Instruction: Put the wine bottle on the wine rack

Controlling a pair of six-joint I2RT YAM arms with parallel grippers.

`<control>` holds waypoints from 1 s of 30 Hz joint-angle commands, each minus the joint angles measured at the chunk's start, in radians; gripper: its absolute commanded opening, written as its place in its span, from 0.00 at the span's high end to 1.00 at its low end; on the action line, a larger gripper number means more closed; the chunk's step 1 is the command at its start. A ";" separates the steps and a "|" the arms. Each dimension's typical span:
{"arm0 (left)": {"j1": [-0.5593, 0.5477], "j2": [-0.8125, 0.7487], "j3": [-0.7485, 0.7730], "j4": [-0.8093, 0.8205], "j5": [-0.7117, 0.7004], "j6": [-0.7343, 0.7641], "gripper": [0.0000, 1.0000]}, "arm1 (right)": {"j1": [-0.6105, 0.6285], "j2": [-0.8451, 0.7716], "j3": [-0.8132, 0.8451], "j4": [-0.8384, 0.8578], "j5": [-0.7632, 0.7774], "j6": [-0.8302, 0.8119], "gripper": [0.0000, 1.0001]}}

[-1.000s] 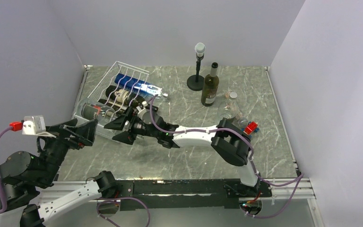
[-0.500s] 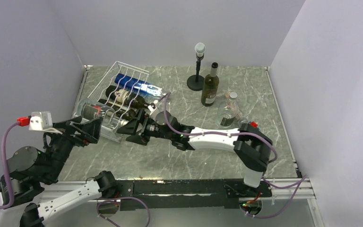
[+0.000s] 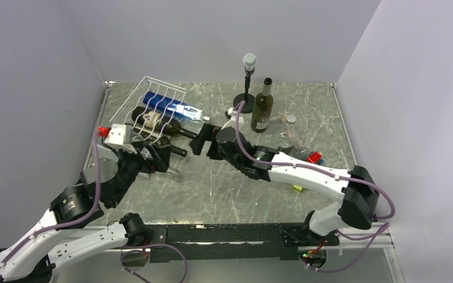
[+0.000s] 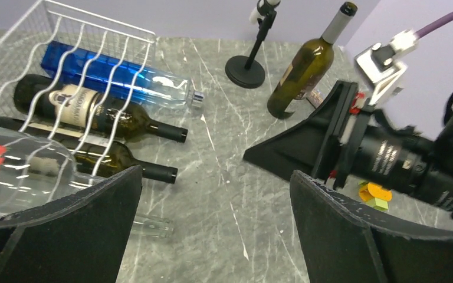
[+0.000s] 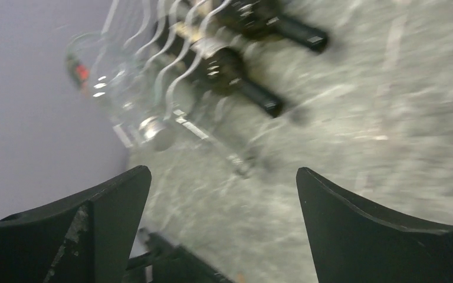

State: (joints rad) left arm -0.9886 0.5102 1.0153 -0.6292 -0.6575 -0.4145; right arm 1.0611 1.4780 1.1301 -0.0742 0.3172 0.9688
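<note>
Top external view gave me the whole grey marbled surface (image 3: 212, 191). The wine rack (image 3: 153, 94) sat in the upper left of the frame, close to the left wall. Five bottles lay in a row along it, necks pointing toward the middle of the frame. A blue bottle (image 3: 164, 104) was farthest back. Next came a dark bottle with a pale label (image 4: 88, 112), then a second dark bottle (image 4: 115, 158). Nearest were two clear bottles, one with a red label.

In the left wrist view the white wavy wires crossed in front of the blue and dark bottles, but behind the clear one with the red label. The other clear bottle's slim neck reached out past the wires over bare surface.

The left claw (image 4: 215, 177) hung just beside that clear bottle, at the lower left of the rack. Its fingers stood wide apart with nothing between them.

The right claw (image 3: 196, 141) faced the rack from the centre of the frame, near the dark bottles' caps. Its fingers were also spread wide and empty. Its own camera was blurred.

Well apart from the rack, at upper centre, an upright wine bottle (image 3: 262, 106) of green glass stood on the surface. It was just beside a black stand (image 3: 246, 88) with a round base.

A small clear glass vessel (image 3: 288, 137) lay to the right of that bottle, and a yellow-green scrap (image 3: 296, 188) lay lower down.
</note>
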 commanded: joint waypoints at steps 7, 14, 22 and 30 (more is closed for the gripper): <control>0.004 0.130 -0.074 0.320 0.200 0.045 0.01 | -0.178 -0.201 0.053 -0.463 0.165 -0.301 0.00; 0.005 0.243 -0.124 0.426 0.265 0.110 0.01 | -0.220 -0.300 0.105 -0.701 0.333 -0.447 0.00; 0.007 0.255 -0.139 0.425 0.229 0.111 0.01 | -0.395 -0.410 0.073 -0.701 0.355 -0.612 0.00; 0.013 0.230 -0.136 0.382 0.225 0.097 0.01 | -0.614 -0.292 0.134 -0.657 0.221 -0.688 0.01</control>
State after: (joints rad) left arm -0.9813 0.7628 0.8577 -0.2562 -0.4240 -0.3115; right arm 0.5148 1.1141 1.2003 -0.7555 0.6182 0.3534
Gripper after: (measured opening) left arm 0.994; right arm 0.995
